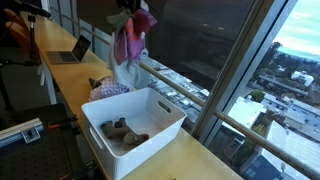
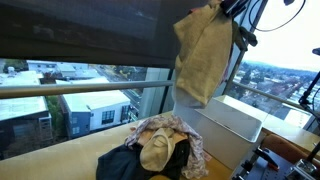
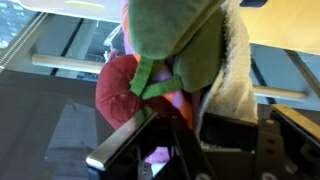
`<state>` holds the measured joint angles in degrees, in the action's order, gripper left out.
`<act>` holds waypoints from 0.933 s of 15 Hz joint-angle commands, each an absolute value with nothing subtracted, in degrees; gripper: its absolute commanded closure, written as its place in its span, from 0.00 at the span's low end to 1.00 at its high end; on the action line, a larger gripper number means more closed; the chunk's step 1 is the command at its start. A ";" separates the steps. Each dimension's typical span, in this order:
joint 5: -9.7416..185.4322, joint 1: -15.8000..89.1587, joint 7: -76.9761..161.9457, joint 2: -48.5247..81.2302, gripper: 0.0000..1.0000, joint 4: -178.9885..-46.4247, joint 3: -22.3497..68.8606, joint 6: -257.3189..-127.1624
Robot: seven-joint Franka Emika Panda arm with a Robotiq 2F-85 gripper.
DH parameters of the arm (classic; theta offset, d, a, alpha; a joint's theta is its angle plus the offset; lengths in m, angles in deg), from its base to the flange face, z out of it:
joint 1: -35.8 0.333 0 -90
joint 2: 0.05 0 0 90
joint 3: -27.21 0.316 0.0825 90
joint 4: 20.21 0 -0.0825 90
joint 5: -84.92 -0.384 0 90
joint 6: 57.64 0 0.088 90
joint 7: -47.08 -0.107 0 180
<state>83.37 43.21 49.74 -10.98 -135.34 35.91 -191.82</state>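
My gripper (image 3: 185,125) is shut on a bundle of clothes: green, red and cream fabric (image 3: 180,45) fills the wrist view and hides the fingertips. In both exterior views the bundle hangs high in the air from the gripper, as a pink and white cloth (image 1: 130,42) and as a tan cloth (image 2: 205,58). Below it stands a white bin (image 1: 160,108) with a brown item (image 1: 122,132) on its floor. A pile of clothes (image 1: 108,88) (image 2: 155,150) lies on the wooden counter beside the bin (image 2: 235,125).
The wooden counter (image 1: 185,160) runs along a large window with a metal railing (image 2: 70,90). A laptop (image 1: 72,50) sits open at the counter's far end. A black perforated plate (image 1: 20,130) lies below the counter's edge.
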 commanded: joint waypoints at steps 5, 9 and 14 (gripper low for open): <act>84.55 50.68 40.50 -4.21 1.00 -131.37 45.51 -189.14; 83.17 52.17 40.92 3.09 1.00 -134.85 45.65 -191.87; 80.43 50.37 44.36 14.35 1.00 -135.57 43.26 -196.96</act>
<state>83.12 51.27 41.42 9.21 -137.21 44.53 -194.92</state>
